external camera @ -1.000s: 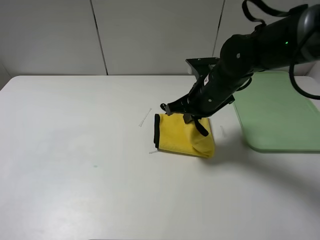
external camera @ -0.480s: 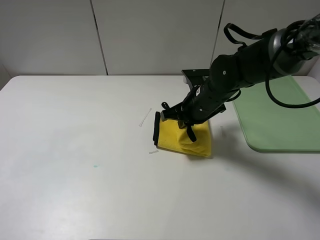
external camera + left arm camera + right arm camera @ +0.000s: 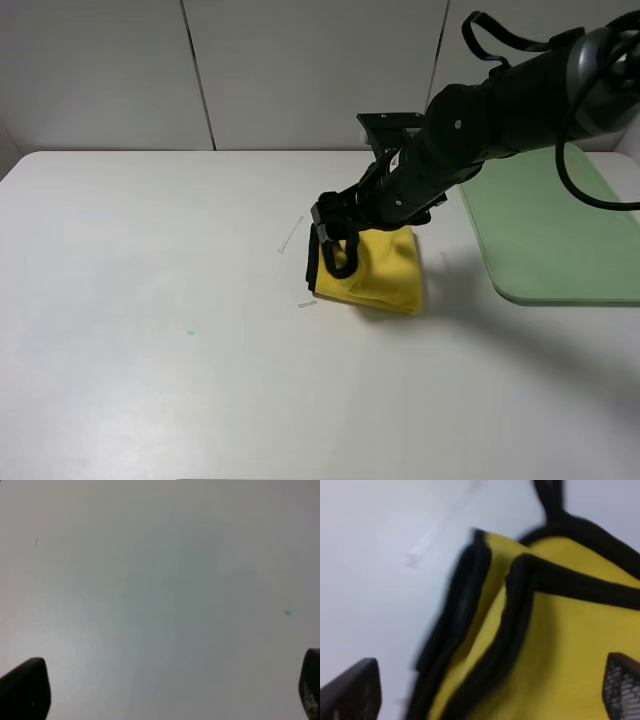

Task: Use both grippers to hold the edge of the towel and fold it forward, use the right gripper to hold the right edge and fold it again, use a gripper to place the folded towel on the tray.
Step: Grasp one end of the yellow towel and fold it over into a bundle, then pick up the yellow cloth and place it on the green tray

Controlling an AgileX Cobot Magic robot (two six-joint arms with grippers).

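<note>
Tray [image 3: 550,230] is running off frame at 3 o'clock, right gripper [image 3: 335,255] is covering the 10 o'clock corner of the towel [image 3: 390,270].

A white bench [image 3: 150,400] carries a thin pale strip [image 3: 291,235], perhaps tape, with a teal speck [image 3: 190,333] at its seven o'clock.

text: none legible; labels: none; brands: none; numbers: none
</note>
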